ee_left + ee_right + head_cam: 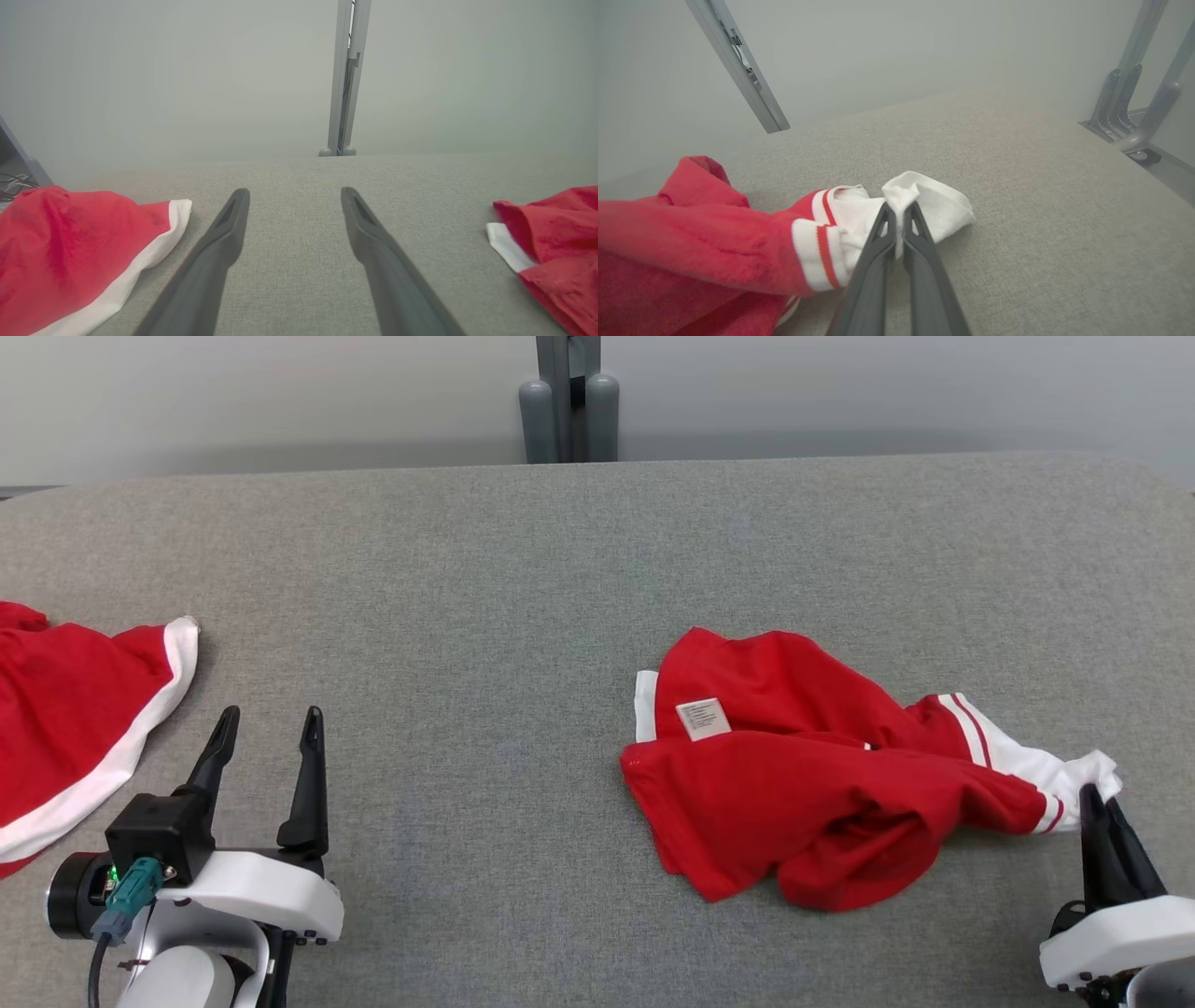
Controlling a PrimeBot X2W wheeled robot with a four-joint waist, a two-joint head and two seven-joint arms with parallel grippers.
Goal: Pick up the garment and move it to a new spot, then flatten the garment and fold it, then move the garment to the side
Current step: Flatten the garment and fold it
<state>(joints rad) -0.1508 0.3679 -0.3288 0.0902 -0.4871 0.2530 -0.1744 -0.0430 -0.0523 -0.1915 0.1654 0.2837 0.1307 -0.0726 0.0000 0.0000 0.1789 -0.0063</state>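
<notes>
A crumpled red garment (803,775) with white striped trim and a white label lies right of centre on the grey table; its left edge (551,247) shows in the left wrist view. My right gripper (1092,795) is shut on the garment's white hem at its right end; in the right wrist view the white cloth (924,205) is pinched between the closed fingertips (899,210). My left gripper (269,726) stands open over bare table at the lower left, holding nothing, its fingers (229,224) spread wide.
A second red garment with a white band (65,728) lies at the table's left edge, close to my left gripper. A grey metal post (568,401) stands behind the table's far edge. Metal frame legs (1134,112) stand off the table's right side.
</notes>
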